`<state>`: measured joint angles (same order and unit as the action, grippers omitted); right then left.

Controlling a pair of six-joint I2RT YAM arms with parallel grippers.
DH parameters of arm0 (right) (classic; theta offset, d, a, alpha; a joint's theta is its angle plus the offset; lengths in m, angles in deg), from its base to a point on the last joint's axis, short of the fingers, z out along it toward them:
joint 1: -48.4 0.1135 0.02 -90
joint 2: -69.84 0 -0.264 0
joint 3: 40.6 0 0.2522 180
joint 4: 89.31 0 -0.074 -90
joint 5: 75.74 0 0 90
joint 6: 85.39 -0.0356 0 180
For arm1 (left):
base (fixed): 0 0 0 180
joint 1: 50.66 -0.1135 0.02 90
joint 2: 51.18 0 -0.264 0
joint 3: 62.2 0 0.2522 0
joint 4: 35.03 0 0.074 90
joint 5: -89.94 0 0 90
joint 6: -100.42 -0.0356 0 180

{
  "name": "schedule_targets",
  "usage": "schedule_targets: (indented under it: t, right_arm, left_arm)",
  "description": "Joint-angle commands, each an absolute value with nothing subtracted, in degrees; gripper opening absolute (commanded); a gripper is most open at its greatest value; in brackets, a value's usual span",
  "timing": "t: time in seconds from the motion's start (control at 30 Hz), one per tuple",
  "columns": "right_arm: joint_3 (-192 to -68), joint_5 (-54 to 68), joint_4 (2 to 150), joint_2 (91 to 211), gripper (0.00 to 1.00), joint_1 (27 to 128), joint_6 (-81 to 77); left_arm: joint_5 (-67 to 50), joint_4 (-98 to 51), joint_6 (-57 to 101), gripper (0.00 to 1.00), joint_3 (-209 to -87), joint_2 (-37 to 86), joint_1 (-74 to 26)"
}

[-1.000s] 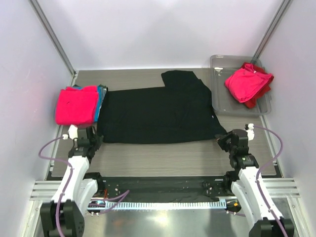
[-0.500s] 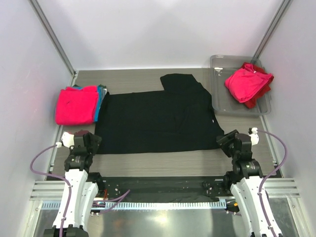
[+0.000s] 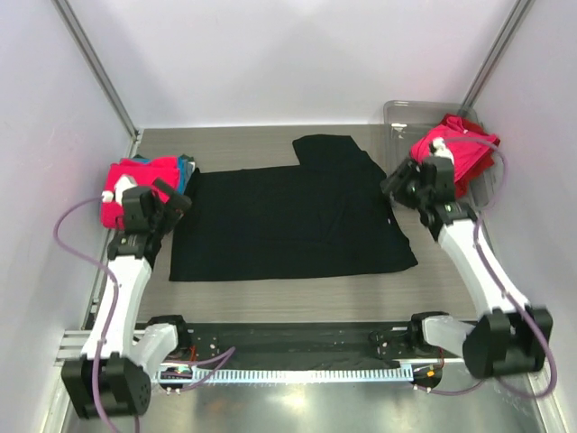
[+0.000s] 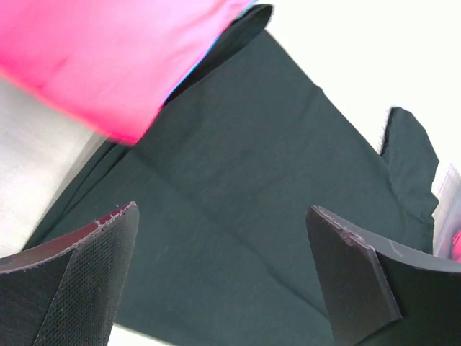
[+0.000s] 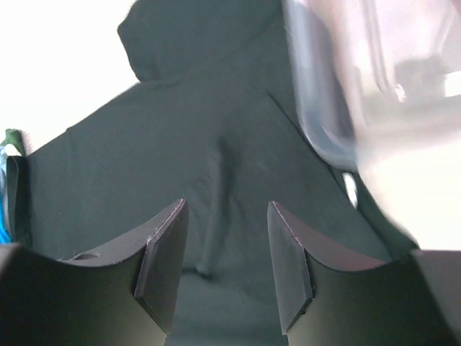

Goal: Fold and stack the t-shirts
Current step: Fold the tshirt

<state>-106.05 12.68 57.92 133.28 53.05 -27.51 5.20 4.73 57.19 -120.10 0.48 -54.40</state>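
black t-shirt [image 3: 288, 216] lies flat mid-desk, folded to a rough rectangle, one sleeve poking toward the far side. no pincer on it.

left end of it runs up against the stack at the desk's left edge. folded pink t-shirt [image 3: 135, 185] on top there, teal t-shirt [image 3: 187, 166] under it with only an edge showing. can't tell whether black and stack overlap or just touch.

second pink t-shirt [image 3: 469, 149] is bunched up in the clear tray [image 3: 401, 113] at the far right corner, hanging over its right rim. right arm covers part of the tray.

left pincer [image 3: 171, 197]: jaws wide, nothing between them. sits over the line where the stack's right edge meets the black shirt's left end. wrist cam looks down past both fingers [image 4: 94, 281] at black cloth, pink corner top left, pads clear of the fabric.

right pincer [image 3: 394, 185]: jaws partway apart, narrower than the left, nothing held. over the black shirt's right end, just beside the tray's near-left corner. wrist cam shows the black shirt with a crease of its body in the gap between the pads and the tray wall blurred at upper right.

desk [image 3: 270, 289] is grey wood-grain. both arm bases are at its near edge.
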Motion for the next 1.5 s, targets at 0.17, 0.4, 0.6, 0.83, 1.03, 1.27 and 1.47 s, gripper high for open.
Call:
schedule_targets:
  t: [0.17, 0.4, 0.6, 0.83, 1.03, 1.27, 1.47]
  right_arm:
    - [-137.13, 17.86, 59.53, 160.19, 0.58, 58.51, -18.16]
    - [-167.27, 21.11, 48.65, 186.27, 0.63, 58.77, -15.61]
    - [-189.87, 24.10, 43.17, 205.44, 0.76, 58.42, -13.14]
    - [-194.99, 22.70, 51.78, 214.06, 0.73, 57.28, -12.79]
    - [-196.83, 22.26, 56.00, 219.69, 0.69, 57.45, -14.46]
    - [-198.59, 19.55, 58.38, 224.88, 0.66, 57.10, -17.09]
    - [-200.00, 17.25, 60.05, 227.69, 0.63, 57.19, -19.29]
  left_arm:
    - [2.58, -6.77, 50.59, 1.00, -129.83, 18.43, -52.41]
    - [5.74, -9.41, 43.31, 0.99, -138.70, 32.92, -48.81]
    - [11.01, -9.23, 38.56, 0.97, -145.47, 39.69, -46.09]
    - [15.58, -6.42, 33.81, 0.97, -153.21, 45.85, -45.47]
    - [16.38, -5.54, 32.57, 0.96, -156.02, 48.92, -45.30]
    - [16.12, -3.43, 31.26, 0.93, -159.28, 52.35, -45.29]
    - [16.99, -0.01, 29.41, 0.91, -163.14, 56.29, -45.29]
